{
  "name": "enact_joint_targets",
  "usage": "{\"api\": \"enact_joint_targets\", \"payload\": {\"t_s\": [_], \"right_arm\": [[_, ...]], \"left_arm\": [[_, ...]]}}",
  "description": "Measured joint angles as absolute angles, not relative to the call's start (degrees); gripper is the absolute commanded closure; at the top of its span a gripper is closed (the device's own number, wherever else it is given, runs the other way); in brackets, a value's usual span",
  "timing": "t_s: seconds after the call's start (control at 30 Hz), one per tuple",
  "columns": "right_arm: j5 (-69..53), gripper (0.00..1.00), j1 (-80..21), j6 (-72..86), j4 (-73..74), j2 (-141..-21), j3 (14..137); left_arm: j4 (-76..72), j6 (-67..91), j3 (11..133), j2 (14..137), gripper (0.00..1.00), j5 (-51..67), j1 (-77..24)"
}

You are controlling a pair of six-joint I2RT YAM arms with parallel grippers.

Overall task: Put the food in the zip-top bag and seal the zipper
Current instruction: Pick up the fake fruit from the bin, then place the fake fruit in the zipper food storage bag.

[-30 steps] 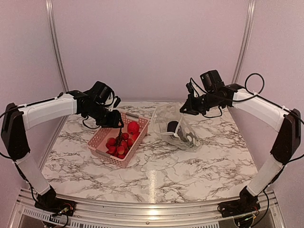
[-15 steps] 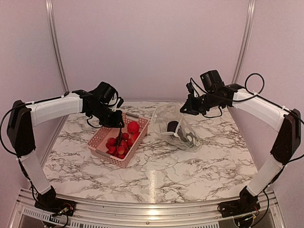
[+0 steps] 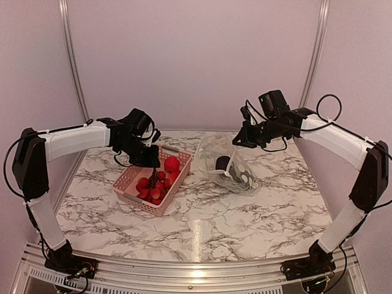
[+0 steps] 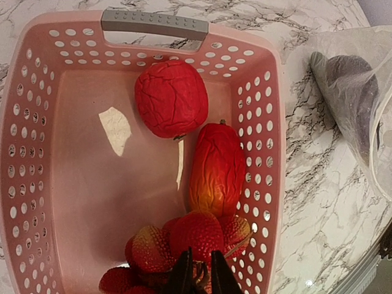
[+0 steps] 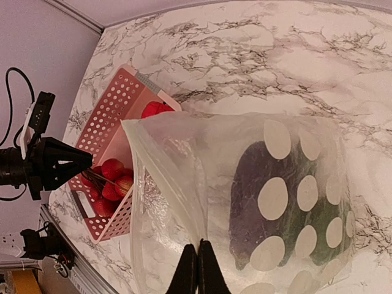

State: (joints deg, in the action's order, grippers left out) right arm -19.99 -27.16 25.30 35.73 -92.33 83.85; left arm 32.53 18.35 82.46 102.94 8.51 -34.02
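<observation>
My left gripper (image 3: 153, 160) hangs over the pink basket (image 3: 130, 179). It is closing on the dark stem of a bunch of small red strawberry-like pieces (image 4: 195, 236), which rest in the basket's near end. A round red tomato (image 4: 171, 98) and an orange-red carrot-like piece (image 4: 217, 168) lie behind them. My right gripper (image 5: 197, 269) is shut on the mouth edge of the clear dotted zip-top bag (image 3: 228, 160) and holds it lifted open toward the basket. The whitish zipper (image 5: 163, 182) runs along that edge. A dark purple eggplant (image 5: 245, 202) and green pieces (image 5: 321, 220) lie inside.
The basket has a grey handle (image 4: 154, 23) at its far end and stands left of centre on the marble table (image 3: 202, 214). The bag lies just to its right, with a narrow gap between them. Metal frame posts stand at the back corners.
My left arm has shifted slightly right and forward over the basket, now closing on the stem. The right arm and the bag have not moved.
</observation>
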Motion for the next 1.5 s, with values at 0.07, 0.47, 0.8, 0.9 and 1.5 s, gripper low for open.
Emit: {"api": "enact_joint_targets", "payload": {"t_s": [0.07,0.47,0.8,0.9,1.5], "right_arm": [[-20.01,1.0,-27.16,25.3,35.73,-92.33,83.85],[-19.84,1.0,-27.44,25.28,36.51,-92.03,83.85],[-19.4,1.0,-27.77,25.3,38.17,-90.94,84.47],[-19.4,1.0,-27.83,25.32,38.24,-90.94,84.62],[-19.44,1.0,-28.49,26.17,39.57,-90.78,86.65]], "left_arm": [[32.62,18.35,82.46,102.94,0.95,8.49,-34.02],[34.65,19.25,87.83,102.15,1.0,6.85,-34.02],[29.43,24.43,96.33,97.32,1.0,6.79,-34.94],[25.91,26.24,97.67,96.49,1.0,7.55,-35.68],[-2.35,39.35,95.85,99.02,1.0,18.59,-43.09]]}}
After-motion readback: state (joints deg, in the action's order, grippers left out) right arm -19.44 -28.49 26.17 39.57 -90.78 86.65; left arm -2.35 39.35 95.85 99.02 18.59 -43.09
